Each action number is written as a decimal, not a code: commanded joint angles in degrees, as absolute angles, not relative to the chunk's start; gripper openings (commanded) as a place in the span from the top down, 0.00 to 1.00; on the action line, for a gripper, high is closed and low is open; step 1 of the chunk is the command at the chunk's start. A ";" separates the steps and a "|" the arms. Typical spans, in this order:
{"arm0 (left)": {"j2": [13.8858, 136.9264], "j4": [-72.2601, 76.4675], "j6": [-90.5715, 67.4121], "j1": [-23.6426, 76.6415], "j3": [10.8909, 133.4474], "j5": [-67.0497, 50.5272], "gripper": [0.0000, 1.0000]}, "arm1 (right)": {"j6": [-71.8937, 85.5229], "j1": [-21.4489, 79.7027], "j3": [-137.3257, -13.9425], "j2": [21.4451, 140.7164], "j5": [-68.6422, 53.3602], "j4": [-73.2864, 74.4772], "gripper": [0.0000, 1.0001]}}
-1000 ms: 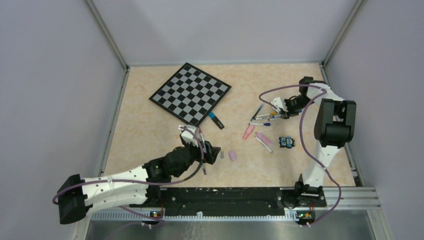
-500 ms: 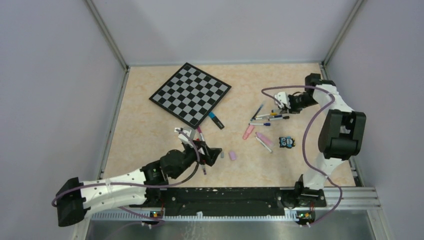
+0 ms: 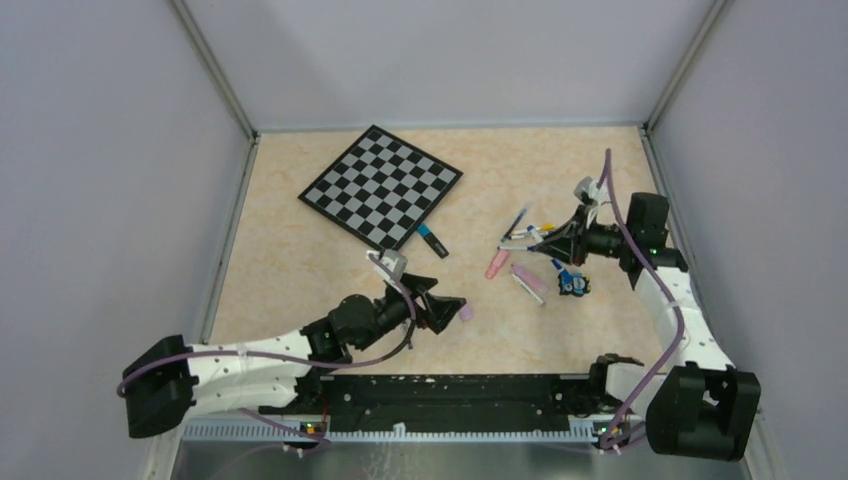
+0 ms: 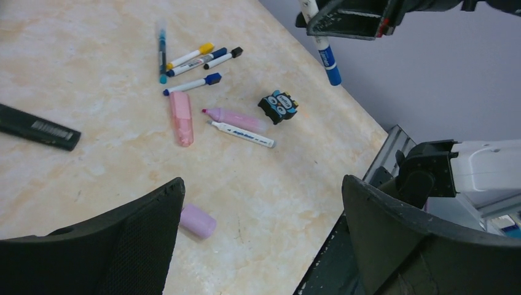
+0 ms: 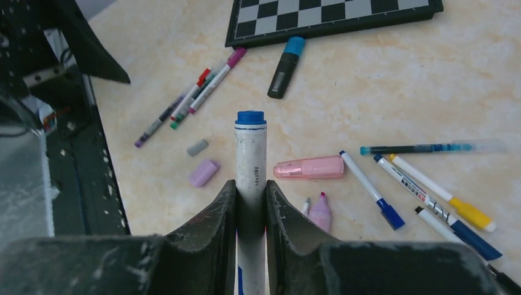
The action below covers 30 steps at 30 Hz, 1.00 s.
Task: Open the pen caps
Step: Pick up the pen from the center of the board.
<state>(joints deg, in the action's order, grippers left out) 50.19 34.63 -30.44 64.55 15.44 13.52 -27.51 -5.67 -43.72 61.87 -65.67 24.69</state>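
My right gripper [image 5: 250,184] is shut on a white marker [image 5: 250,157], whose blue cap [image 5: 250,117] sticks out past the fingertips. In the top view the right gripper [image 3: 563,244] holds this marker [image 3: 558,266] in the air above the owl figure. The left gripper [image 4: 263,184] stands wide open and empty well above the table. A loose lilac cap [image 4: 198,221] shows by its left finger in the wrist view, and in the top view this lilac cap [image 3: 466,312] sits just off the left gripper [image 3: 452,296]. A small grey cap [image 5: 197,147] lies nearby.
Several capped pens [image 3: 525,235] lie in a pile. A pink highlighter [image 3: 497,263] and an uncapped one [image 3: 527,276] lie beside the owl figure [image 3: 573,284]. A black marker [image 3: 432,241] lies by the checkered board [image 3: 381,186]. Thin pens [image 5: 190,101] lie near the left arm.
The right arm has risen from the pen pile, carrying the white marker up. The left gripper has moved right, toward the lilac cap, still open.
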 commanded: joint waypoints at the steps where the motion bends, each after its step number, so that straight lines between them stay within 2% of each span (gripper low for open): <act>1: 57.21 44.06 -29.55 64.25 21.61 8.06 0.01 | 13.71 -5.52 -39.07 60.31 -63.74 -4.97 1.00; 7: 69.28 50.86 -33.19 64.29 27.06 6.76 0.01 | 37.51 -5.54 -30.32 60.70 -56.62 -21.24 1.00; 13: 80.67 53.70 -39.00 64.28 33.02 11.12 0.01 | 47.71 -5.45 -26.84 62.56 -56.00 -27.14 1.00; 17: 86.48 54.15 -43.50 64.20 37.44 12.06 0.03 | 48.34 -5.07 -25.67 63.26 -55.64 -28.16 1.00; 22: 92.23 51.05 -50.47 64.17 43.33 11.35 0.09 | 48.44 -3.69 -25.43 63.70 -55.72 -28.98 1.00; 30: 99.33 50.73 -56.05 64.18 48.92 4.75 0.28 | 48.34 -2.99 -25.32 63.89 -55.45 -29.16 1.00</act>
